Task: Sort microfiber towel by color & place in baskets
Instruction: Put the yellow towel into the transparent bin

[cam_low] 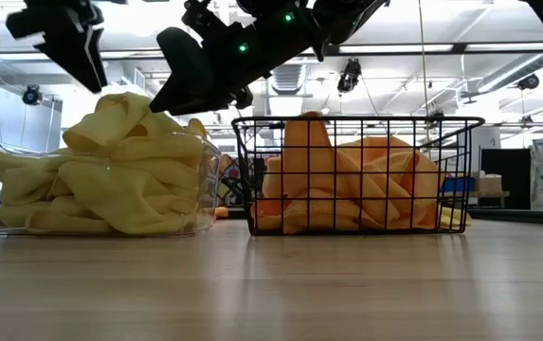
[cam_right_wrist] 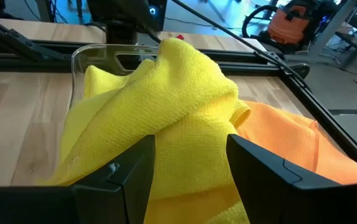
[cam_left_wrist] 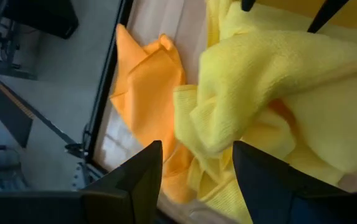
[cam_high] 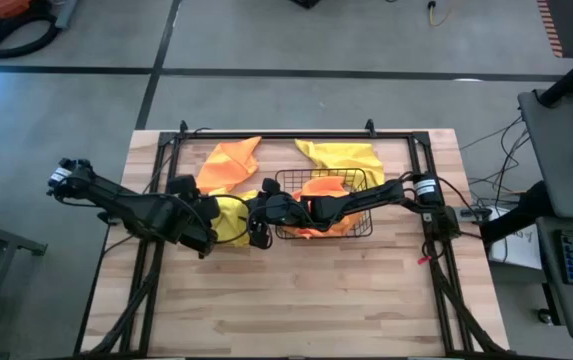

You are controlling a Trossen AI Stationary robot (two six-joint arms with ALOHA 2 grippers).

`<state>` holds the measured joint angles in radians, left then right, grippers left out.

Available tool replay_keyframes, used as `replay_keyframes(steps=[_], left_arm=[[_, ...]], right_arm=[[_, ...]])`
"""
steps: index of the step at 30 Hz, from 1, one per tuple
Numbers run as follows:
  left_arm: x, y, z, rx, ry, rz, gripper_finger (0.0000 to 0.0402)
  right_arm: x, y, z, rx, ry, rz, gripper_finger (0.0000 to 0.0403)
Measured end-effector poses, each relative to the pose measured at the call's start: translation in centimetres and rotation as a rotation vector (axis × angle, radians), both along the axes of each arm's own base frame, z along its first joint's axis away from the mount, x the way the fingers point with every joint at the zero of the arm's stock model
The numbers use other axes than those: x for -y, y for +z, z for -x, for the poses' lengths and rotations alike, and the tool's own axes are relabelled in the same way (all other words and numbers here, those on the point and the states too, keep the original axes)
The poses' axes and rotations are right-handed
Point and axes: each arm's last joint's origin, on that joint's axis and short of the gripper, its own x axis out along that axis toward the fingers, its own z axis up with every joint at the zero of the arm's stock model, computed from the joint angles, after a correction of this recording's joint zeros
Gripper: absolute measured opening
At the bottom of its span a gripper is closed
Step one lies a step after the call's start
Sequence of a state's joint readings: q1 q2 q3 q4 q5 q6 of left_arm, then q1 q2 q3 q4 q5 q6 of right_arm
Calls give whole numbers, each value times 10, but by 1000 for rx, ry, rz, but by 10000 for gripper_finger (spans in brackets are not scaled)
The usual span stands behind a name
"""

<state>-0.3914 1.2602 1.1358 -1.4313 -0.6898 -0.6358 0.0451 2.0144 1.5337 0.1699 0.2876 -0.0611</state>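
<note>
your left gripper hangs over the clear bin of yellow towels, fingers part open and empty; your right gripper, beside it, is also parted, empty.

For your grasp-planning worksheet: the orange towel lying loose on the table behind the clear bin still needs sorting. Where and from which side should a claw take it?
Take the orange towel at its raised, bunched corner nearest the back rail, coming straight down from above. It lies crumpled on the table with peaked folds, so a pinch should catch there; its near edge sits close against the clear bin.
</note>
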Motion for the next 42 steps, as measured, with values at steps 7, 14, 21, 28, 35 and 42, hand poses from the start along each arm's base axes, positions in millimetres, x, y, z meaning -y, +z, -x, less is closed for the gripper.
replay_keyframes(steps=[7, 14, 21, 28, 35, 42], left_arm=[[4, 18, -2, 58, -77, 63, 143], [8, -6, -4, 172, -255, 207, 13], [0, -43, 2, 387, -254, 236, 9], [-15, -75, 16, 452, -74, 238, 1], [-18, -89, 26, 484, -2, 302, 0], [-18, -101, 28, 472, 64, 336, 0]], right_arm=[[-1, 7, 3, -9, 9, 19, 194], [-5, 40, 22, -38, 31, 43, 194], [-16, 50, 28, -32, 78, 71, 194], [-11, 41, 15, 115, 135, 13, 194], [10, 15, -8, 269, 73, -35, 194], [21, -2, -26, 284, 43, -66, 194]])
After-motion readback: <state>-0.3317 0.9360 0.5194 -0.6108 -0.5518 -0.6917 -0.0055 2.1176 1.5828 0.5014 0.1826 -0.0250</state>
